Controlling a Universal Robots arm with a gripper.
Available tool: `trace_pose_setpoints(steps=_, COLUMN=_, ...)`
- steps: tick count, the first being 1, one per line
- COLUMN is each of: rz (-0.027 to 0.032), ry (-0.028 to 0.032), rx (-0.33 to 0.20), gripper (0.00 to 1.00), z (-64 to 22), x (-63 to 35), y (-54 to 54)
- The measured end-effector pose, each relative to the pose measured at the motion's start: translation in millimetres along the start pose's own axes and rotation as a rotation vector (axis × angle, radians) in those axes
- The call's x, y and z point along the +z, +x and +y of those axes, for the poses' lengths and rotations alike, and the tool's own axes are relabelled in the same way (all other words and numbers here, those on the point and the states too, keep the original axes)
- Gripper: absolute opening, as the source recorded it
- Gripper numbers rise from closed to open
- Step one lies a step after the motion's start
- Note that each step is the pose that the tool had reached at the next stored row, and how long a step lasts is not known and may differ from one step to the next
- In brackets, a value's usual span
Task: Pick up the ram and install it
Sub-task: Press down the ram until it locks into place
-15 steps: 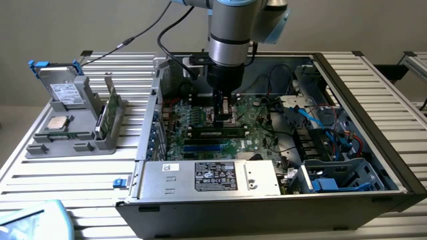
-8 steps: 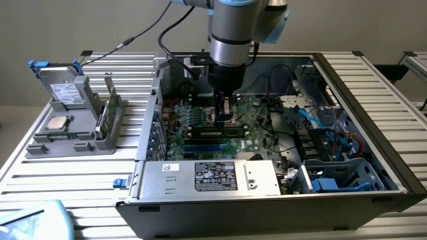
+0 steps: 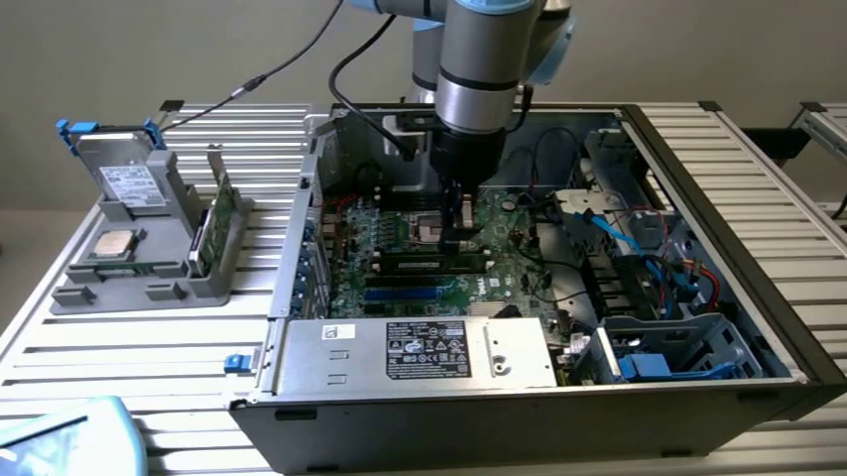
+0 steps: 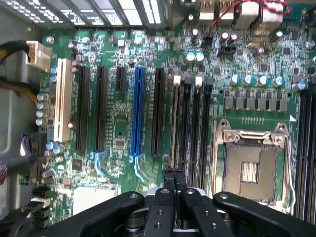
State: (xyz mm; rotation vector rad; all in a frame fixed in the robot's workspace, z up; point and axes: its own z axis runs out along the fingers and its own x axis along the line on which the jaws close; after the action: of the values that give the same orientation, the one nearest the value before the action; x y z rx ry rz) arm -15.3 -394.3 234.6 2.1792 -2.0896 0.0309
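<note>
The gripper (image 4: 174, 177), fingers pressed together, bears on the ram (image 4: 176, 123), which stands edge-up in the memory slot nearest the blue slot (image 4: 138, 116) (CPU socket (image 4: 252, 165) at three o'clock); pickup looks done, seating apparently underway.

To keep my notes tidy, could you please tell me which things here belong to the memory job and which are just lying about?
Job: gripper, memory stick, memory slots.
Lying about: green card, hard drive, power supply, grey stand.
</note>
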Motion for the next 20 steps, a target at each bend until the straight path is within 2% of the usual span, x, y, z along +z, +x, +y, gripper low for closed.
trace_pose_setpoints(steps=3, rz=-0.0004, ry=0.0, rx=0.0, gripper=0.1, z=-6.6, x=-0.4, y=0.5)
trace_pose_setpoints(steps=20, rz=-0.0004, ry=-0.0002, rx=0.0, gripper=0.1, z=-9.2, x=7.9, y=-0.2)
